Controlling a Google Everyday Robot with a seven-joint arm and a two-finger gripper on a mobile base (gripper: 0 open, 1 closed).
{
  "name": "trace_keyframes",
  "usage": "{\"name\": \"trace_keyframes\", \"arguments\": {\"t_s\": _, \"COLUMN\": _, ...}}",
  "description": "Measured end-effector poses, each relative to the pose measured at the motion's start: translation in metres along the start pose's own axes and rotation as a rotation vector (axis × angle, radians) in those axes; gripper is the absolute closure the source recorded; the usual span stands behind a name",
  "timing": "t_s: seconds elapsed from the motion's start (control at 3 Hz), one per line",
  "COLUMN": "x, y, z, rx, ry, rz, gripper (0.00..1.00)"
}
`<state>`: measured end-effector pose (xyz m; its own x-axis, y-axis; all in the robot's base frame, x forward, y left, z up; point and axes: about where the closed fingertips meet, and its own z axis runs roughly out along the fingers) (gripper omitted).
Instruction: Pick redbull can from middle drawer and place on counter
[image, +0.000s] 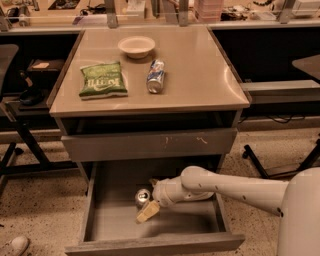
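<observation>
gripper inside middle drawer | just beside redbull can | claw spread

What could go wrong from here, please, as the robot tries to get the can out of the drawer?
The gripper sits close beside the redbull can in the middle drawer; a nudge may tip it. Lifting out, the arm could hit the drawer front above. On the counter, the other can might get bumped.
</observation>
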<state>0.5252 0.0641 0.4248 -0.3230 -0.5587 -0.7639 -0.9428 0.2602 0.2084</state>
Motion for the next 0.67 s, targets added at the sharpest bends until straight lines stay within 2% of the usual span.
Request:
{"name": "trace_keyframes", "arguments": {"t_s": 0.33, "x": -0.0007, "y": -0.0008, "z": 0.0077, "rx": -0.002, "ry": -0.009, "rz": 0.005, "gripper": 0.0}}
{"name": "trace_keyframes", "arguments": {"t_s": 0.67, "x": -0.0007, "y": -0.0008, "z": 0.0077, "rx": -0.002, "ry": -0.009, "rz": 0.005, "gripper": 0.18}}
